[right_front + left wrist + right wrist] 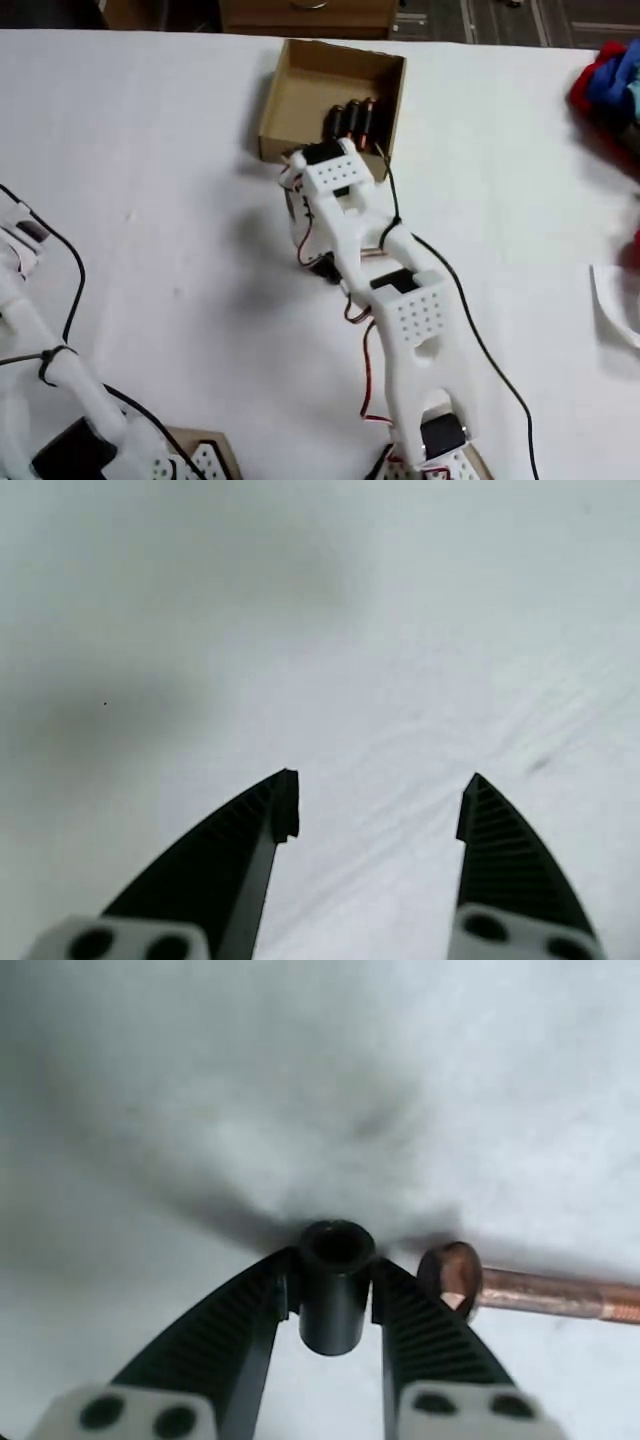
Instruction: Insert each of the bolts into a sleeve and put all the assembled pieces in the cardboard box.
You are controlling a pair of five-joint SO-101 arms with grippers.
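**Operator:** State the condition of the right tool (333, 1280).

**Technician:** Closed on a black sleeve (335, 1305). Both fingers press against the sleeve's sides, which sits at the fingertips. The open bore at one end is visible. The sleeve is held over the white desk (200, 1080).

**Operator:** Locate the bolt relative to that tool.

**Technician:** A copper-coloured bolt (545, 1295) lies flat on the desk, outside the grip, just beside one finger. Its round head is the end nearest the fingertip and the sleeve; the shank points away from the tool. Contact between head and finger cannot be confirmed. The bolt is not in the sleeve.

**Operator:** State the condition of the left tool (378, 805).

**Technician:** Wide open. The two black fingers stand well apart, with bare desk between them.

**Operator:** Locate the cardboard box (290, 85).

**Technician:** High view, upper centre of the frame, on the desk. Several dark cylindrical pieces (352, 122) with reddish ends lie side by side against its lower right wall. A white arm (400, 300) extends from the bottom centre of the frame up to the box's near wall. A second arm (40, 350) occupies the lower left corner, well apart from the box.
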